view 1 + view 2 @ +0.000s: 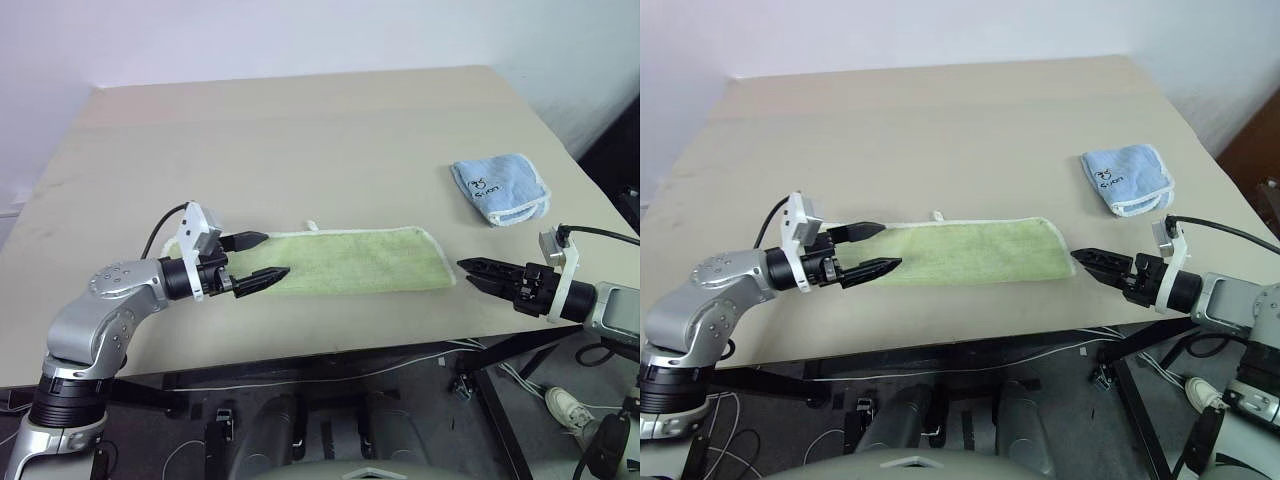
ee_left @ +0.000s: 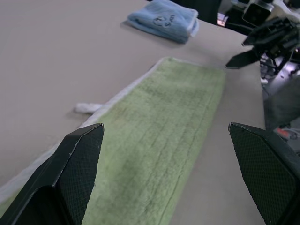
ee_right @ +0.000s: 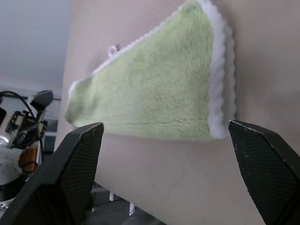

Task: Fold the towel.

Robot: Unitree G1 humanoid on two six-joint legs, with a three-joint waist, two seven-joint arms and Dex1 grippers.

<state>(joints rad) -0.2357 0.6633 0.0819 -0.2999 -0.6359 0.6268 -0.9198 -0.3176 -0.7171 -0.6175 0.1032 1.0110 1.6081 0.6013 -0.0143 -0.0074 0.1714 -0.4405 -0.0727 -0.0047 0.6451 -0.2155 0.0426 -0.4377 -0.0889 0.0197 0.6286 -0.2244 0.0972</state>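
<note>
Folded towel [image 1: 345, 262] flat between spread, empty left claw [image 1: 262, 262] and right claw [image 1: 478, 272]

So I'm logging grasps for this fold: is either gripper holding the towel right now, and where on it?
Nothing is held. The left gripper and right gripper are both open at opposite ends of the towel, which lies flat on the table.

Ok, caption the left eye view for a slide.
Both open tools, left and right, flank the folded towel on the table.
</note>
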